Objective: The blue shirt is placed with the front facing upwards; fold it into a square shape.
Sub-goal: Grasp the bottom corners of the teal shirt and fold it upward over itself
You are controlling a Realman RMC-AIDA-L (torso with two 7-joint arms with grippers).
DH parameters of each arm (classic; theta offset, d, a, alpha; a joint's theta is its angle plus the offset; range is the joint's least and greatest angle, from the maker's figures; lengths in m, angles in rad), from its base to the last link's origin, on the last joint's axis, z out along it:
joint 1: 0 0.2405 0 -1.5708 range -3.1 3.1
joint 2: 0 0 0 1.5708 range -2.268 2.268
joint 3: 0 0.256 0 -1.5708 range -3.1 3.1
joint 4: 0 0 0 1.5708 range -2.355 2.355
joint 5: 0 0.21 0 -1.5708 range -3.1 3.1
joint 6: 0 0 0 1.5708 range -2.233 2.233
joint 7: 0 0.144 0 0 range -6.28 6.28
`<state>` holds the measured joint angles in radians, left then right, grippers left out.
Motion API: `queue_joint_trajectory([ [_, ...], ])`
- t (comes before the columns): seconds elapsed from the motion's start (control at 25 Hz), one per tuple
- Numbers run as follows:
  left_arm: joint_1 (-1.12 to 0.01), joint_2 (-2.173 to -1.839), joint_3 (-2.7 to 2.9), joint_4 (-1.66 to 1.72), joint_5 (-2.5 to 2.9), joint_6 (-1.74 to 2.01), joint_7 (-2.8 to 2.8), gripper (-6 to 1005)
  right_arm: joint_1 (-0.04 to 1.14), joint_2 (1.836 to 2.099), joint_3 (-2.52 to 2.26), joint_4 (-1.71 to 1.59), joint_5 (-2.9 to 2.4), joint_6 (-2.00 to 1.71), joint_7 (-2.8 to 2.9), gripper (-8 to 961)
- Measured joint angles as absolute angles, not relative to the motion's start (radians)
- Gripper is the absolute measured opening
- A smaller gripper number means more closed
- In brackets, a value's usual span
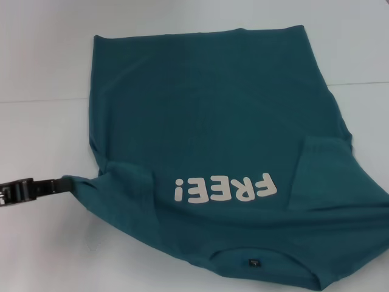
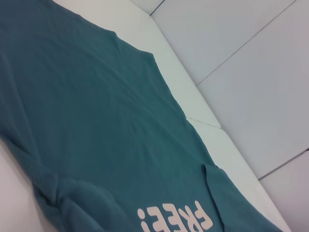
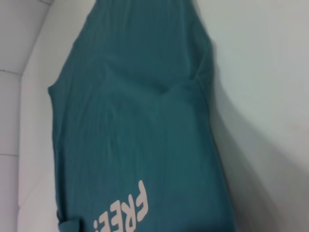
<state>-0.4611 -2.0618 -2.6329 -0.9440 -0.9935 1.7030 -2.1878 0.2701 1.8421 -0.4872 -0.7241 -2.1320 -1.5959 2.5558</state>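
The blue shirt (image 1: pixel 206 128) lies front up on the white table (image 1: pixel 42 61), with the off-white "FREE!" print (image 1: pixel 225 188) and the collar with its dark neck label (image 1: pixel 253 263) towards me. Its left sleeve is drawn out to a point at my left gripper (image 1: pixel 59 184), which is shut on that sleeve tip raised over the table. The right sleeve (image 1: pixel 319 173) is drawn out to the right, past the edge of the head view. The shirt also shows in the left wrist view (image 2: pixel 96 121) and the right wrist view (image 3: pixel 140 121). My right gripper is out of view.
The shirt's hem (image 1: pixel 200 33) lies at the far side of the table. A seam in the table (image 1: pixel 42 99) runs across left of the shirt. Bare white tabletop lies to the left and beyond the hem.
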Motion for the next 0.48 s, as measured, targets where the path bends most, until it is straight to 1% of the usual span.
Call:
queue_joint_trajectory([
  [0.24,-0.461,-2.040,-2.652,-0.914,-1.014,1.714,-2.189,14,0.275,1.839,-0.479,-0.698,-2.187,-1.584,2.545,58],
  [0.48,-0.461,-2.036,-2.671,-0.913,-1.015,1.730,-2.193,19,0.282,1.839,-0.478,-0.689,-2.217,-1.572,2.543,57],
])
